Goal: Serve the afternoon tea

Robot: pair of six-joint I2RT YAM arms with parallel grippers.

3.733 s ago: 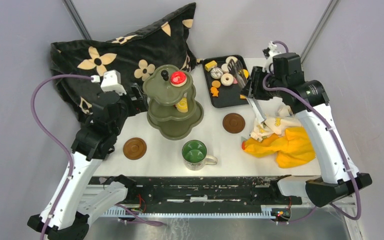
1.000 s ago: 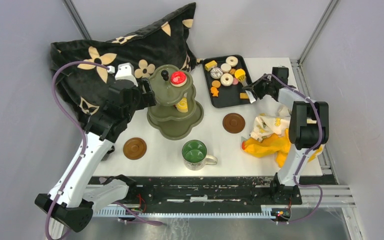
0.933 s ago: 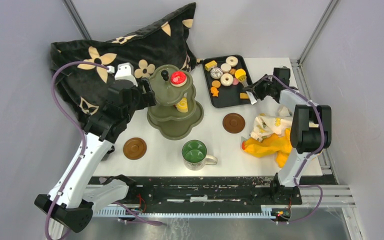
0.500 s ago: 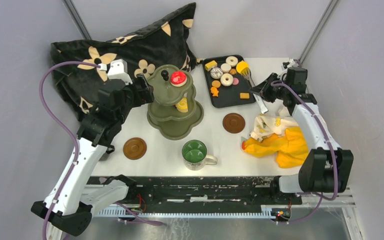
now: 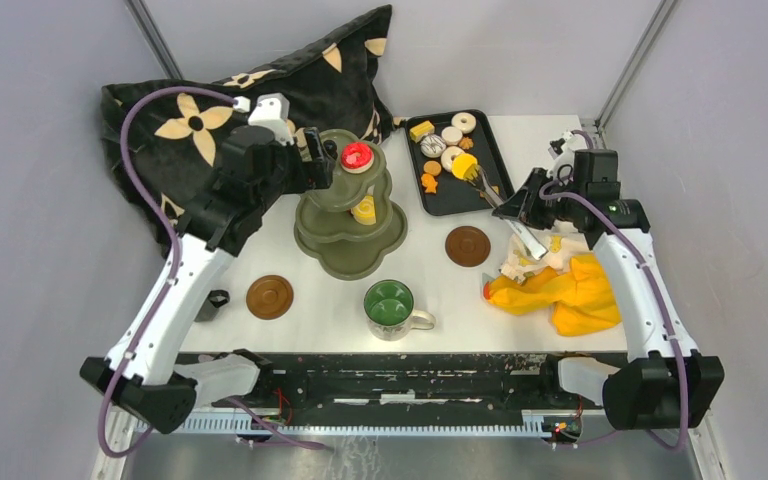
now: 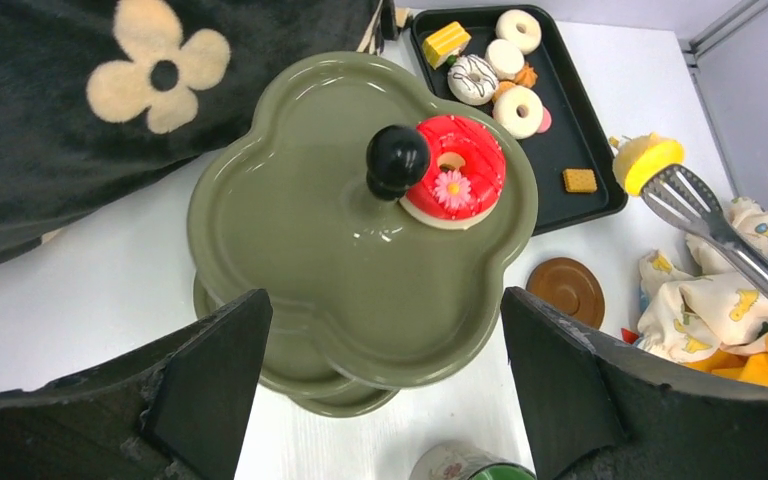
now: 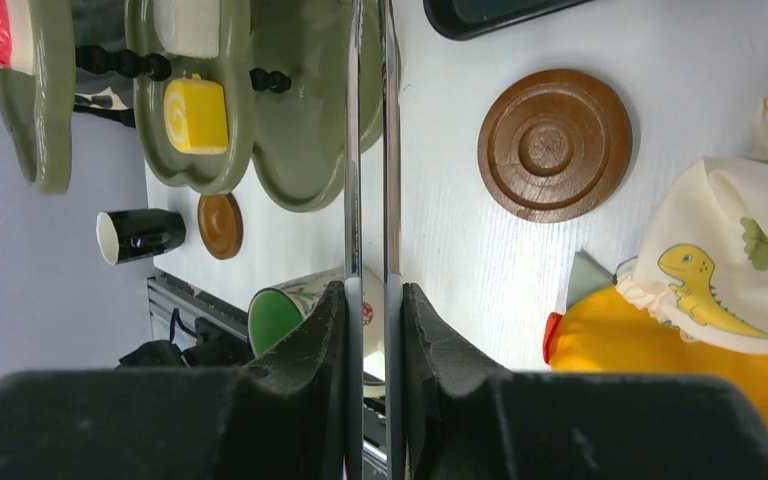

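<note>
The right jaws were pressed together on the handles of the metal tongs (image 5: 508,208), and the tongs' far tips pinched a yellow pastry (image 5: 465,165). It hung over the near part of the black tray (image 5: 457,203) at the far right of the counter (image 5: 430,280). The left jaws were spread wide and held nothing. They hovered at the left of the three-tier stand (image 6: 330,260), looking down on its top tier.

The step in hand looked like carrying this pastry left to the stand. To do it well, the squeeze on the tongs would need to stay even, since any easing would likely drop the piece onto the tray or counter. The tongs are long, so a small tilt at the wrist swings the tips a good way, and a slow, level carry would suit. The approach should clear the black knob (image 6: 397,160) and the red donut (image 6: 455,180) beside it, and keep off the left arm crowding that side. A bare lobe of a tier would be the place to set it down before letting go.

The pastry was small, round and bright yellow with a domed top, something like a cupcake. It probably weighs little, and its rounded sides could slip between the slotted tips.

The middle tier held a yellow cake (image 7: 195,110).
</note>
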